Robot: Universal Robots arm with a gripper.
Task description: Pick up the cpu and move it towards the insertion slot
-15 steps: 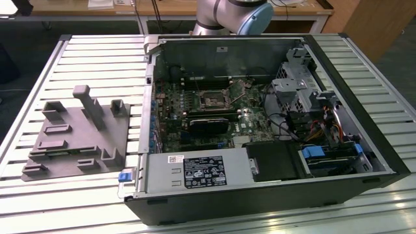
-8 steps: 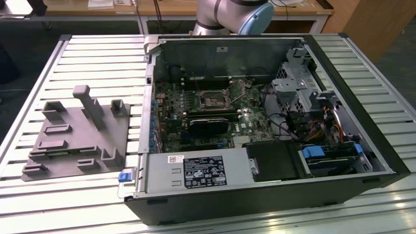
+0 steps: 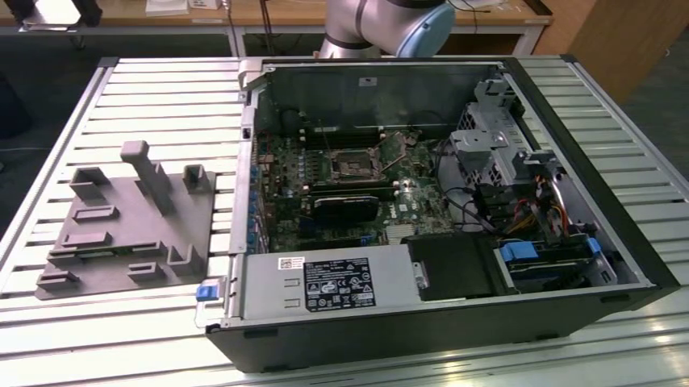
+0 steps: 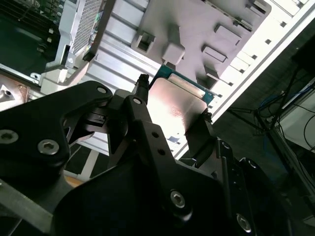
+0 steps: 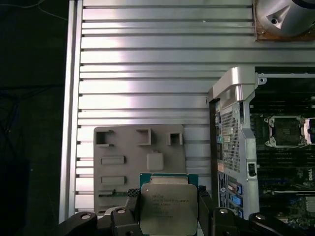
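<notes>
Grey fixture plate (image 3: 119, 234) on slatted table (image 3: 161, 89) — beside open computer case (image 3: 431, 201).

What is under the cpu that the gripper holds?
In both wrist views the cpu sits between the gripper fingers above the grey fixture and slatted table. The fixture part directly beneath it is covered.

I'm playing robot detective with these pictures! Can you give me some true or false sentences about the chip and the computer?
1. The black gripper is shut on the flat silvery square cpu. True.
2. The cpu already sits in the insertion slot. False: the silver-framed, dark-centred insertion slot looks empty, and the chip hangs in the gripper.
3. The big black computer case lies open on its side. True.
4. The grey plastic fixture plate is inside the case. False: it rests on the slatted metal table, beside the case.
</notes>
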